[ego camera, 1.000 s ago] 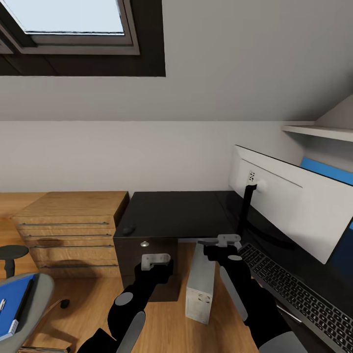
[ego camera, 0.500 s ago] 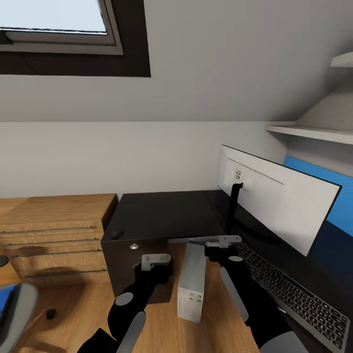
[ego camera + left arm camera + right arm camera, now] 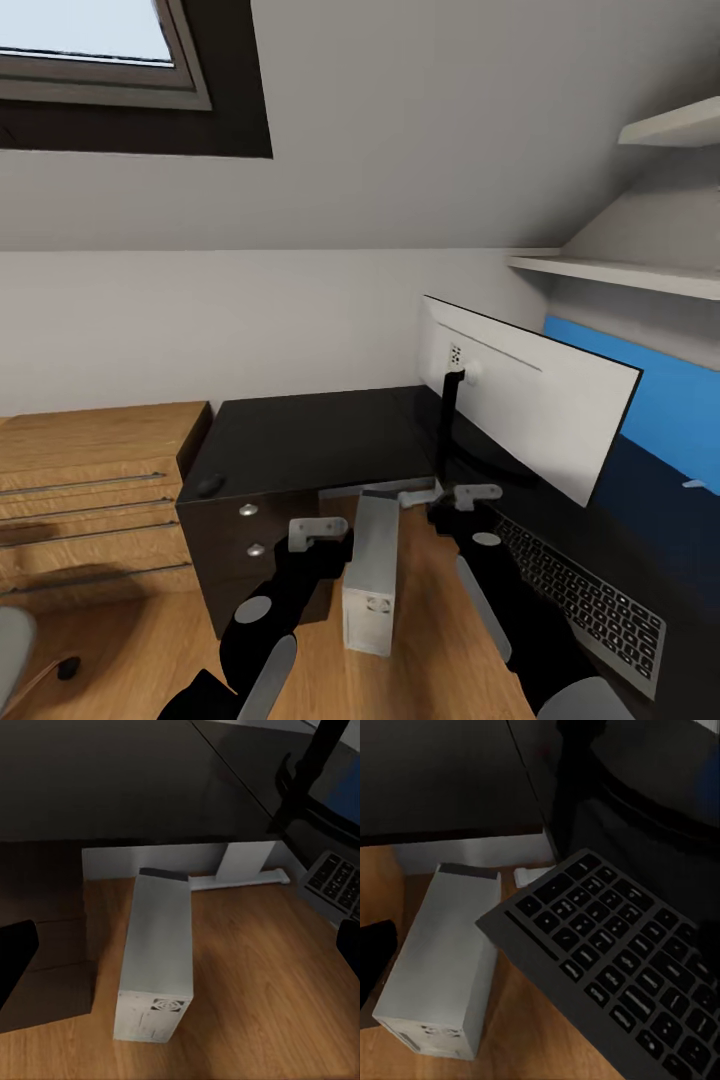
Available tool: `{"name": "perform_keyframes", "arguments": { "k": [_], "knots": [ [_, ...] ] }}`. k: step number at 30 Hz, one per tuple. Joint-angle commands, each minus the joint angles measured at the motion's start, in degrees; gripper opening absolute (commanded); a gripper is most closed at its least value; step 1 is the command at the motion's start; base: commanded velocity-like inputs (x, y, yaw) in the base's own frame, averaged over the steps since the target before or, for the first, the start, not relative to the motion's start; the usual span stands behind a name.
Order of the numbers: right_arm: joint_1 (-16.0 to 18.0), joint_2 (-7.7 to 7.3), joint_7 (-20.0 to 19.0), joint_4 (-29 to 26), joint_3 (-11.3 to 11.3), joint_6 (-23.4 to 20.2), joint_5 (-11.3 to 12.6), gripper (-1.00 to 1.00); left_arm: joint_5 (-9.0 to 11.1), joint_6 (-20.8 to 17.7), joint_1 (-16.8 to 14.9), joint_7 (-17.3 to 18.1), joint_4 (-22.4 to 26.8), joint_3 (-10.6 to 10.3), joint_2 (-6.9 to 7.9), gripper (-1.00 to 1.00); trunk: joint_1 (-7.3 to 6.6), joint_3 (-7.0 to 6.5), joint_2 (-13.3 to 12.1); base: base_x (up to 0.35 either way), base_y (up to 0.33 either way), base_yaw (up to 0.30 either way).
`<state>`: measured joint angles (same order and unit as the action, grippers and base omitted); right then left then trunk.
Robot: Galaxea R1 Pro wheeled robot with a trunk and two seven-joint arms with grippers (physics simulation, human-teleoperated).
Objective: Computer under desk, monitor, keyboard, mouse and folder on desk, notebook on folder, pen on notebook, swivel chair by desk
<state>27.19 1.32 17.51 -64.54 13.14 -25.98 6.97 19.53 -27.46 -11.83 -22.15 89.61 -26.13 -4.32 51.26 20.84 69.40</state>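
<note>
Whole head view has slid left since 1 s ago: camera turning right, not the things. Folder on chair has gone off the lower left edge, more blue wall shows at right.

My left fingers (image 3: 322, 529) and right fingers (image 3: 456, 493) hang mid-frame, lower half, holding nothing; can't tell how wide either pair stands.

Risk, my guess: right arm hangs just above the keyboard (image 3: 580, 597), which juts over the surface (image 3: 300, 440) edge in the right wrist view. A careless sweep could knock it off, or clip the monitor (image 3: 530, 395) stand.

Computer (image 3: 372, 574): pale grey tower, upright on the wood floor, lower centre, only partly under the surface. Mouse (image 3: 209, 486): small black oval near the surface's left edge, well apart from the keyboard.
</note>
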Motion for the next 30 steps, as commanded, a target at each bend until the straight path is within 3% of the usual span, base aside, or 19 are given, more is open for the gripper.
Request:
{"name": "perform_keyframes", "arguments": {
  "k": [1,9,18,21,25,30],
  "knots": [
    [0.08,-0.42,0.76,2.16,0.02,3.70,0.15,1.00,0.60,-0.09,-0.07,-0.59,0.11,-0.07,0.01,1.00,0.00,0.07,0.05,0.000,0.000,-0.009],
    [0.22,-2.48,0.94,8.25,-0.16,12.71,0.01,1.00,0.59,-0.05,-0.05,-0.61,0.12,-0.08,0.01,1.00,0.00,0.07,0.05,0.000,0.000,-0.003],
    [3.30,-3.45,0.85,19.31,-0.26,17.35,0.52,1.00,0.59,-0.05,-0.07,-0.61,0.12,-0.09,0.01,1.00,0.00,0.07,0.05,0.000,0.000,0.000],
    [5.05,-4.40,0.70,22.69,-1.28,18.88,2.18,1.00,0.59,-0.05,-0.07,-0.61,0.12,-0.10,0.01,1.00,0.00,0.07,0.05,0.000,0.000,0.000],
    [6.52,-5.12,0.56,25.39,-4.24,21.01,5.32,1.00,0.59,-0.05,-0.05,-0.61,0.12,-0.13,0.01,1.00,0.00,0.07,0.05,0.000,0.000,0.000],
    [7.58,-6.30,0.51,27.00,-5.83,21.74,6.95,1.00,0.59,-0.05,-0.06,-0.61,0.12,-0.15,0.01,1.00,0.00,0.07,0.05,0.000,0.000,0.000]
  ]
}}
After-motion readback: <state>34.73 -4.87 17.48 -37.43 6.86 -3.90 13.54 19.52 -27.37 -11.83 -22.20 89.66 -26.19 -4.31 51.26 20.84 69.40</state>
